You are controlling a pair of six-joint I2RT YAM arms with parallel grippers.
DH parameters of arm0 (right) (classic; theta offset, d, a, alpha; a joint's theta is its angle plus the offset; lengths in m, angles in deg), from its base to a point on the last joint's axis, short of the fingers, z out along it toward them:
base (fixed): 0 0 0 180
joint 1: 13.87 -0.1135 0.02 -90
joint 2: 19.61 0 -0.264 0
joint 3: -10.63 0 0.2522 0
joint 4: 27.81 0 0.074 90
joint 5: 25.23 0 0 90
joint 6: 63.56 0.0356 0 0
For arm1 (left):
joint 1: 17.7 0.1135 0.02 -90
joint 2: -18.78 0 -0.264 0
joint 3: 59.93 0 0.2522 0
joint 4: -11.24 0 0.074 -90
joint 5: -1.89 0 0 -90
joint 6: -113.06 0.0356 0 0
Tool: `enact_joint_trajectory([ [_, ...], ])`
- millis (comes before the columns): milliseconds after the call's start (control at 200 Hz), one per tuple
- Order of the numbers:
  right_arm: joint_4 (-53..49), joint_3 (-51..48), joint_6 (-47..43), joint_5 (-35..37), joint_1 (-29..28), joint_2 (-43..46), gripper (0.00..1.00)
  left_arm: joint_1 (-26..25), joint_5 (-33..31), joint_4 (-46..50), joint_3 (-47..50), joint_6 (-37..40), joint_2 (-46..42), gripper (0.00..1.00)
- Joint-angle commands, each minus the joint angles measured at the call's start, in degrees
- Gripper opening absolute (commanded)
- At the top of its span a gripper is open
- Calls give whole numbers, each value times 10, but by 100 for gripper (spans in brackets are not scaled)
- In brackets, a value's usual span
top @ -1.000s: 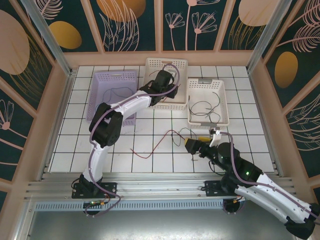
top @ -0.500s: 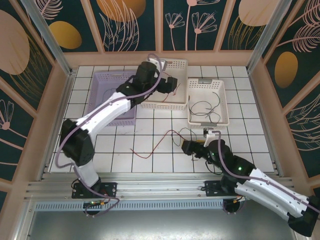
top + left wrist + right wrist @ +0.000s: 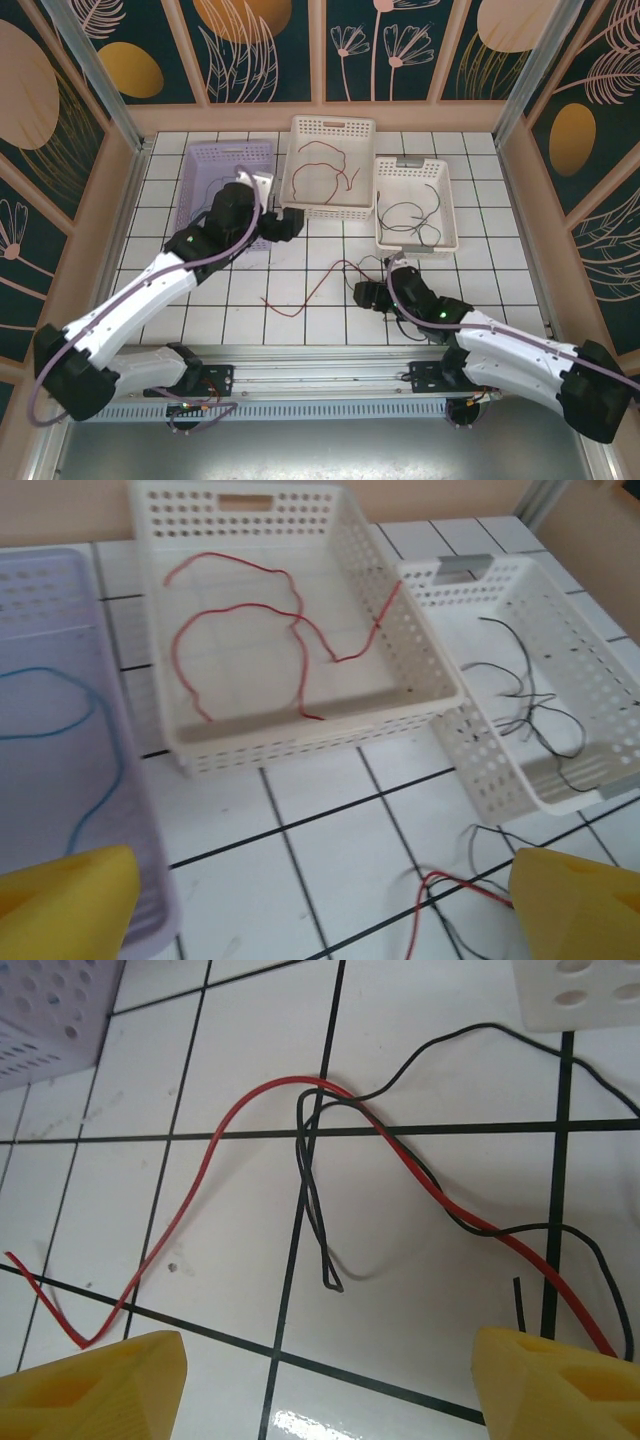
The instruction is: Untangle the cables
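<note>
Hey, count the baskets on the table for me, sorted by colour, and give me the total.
Lilac basket: 1
White baskets: 2, the middle white basket and the right white basket
Total: 3 baskets

White arm links, black joints, lilac cables alongside, yellow pincer fingers, small green light

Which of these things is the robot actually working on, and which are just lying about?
The job: loose red cable, loose black cable, crossed on the table; basketed red cable, blue cable, black cables.
Lying about: lilac basket, middle white basket, right white basket.
</note>
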Motion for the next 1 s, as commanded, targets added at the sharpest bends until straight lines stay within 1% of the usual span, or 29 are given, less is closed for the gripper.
enact_joint_trajectory([
  [0, 50, 28, -21, 1, 14, -33, 70, 0, -67, -1, 51, 27, -49, 98],
  [50, 58, 31, -22, -6, 25, -51, 66, 0, -82, -12, 76, 31, -67, 98],
  [125, 74, 36, -24, -20, 36, -76, 59, 0, -83, -25, 98, 38, -77, 99],
  [260, 96, 46, -27, -31, 42, -119, 49, 1, -82, -22, 88, 41, -66, 99],
  [445, 127, 55, -25, -45, 44, -175, 36, 1, -72, -24, 99, 42, -70, 99],
  [550, 130, 64, -24, -48, 44, -189, 26, 1, -70, -23, 99, 42, -70, 99],
  [636, 134, 66, -27, -49, 44, -188, 21, 0, -71, -22, 100, 44, -70, 99],
  [776, 118, 74, -32, -42, 44, -177, 0, 0, -68, -22, 100, 45, -67, 99],
  [881, 101, 77, -33, -44, 43, -154, 0, 0, -66, -22, 100, 45, -65, 99],
  [996, 66, 88, -34, -38, 41, -101, 0, 1, -65, -22, 101, 45, -64, 98],
])
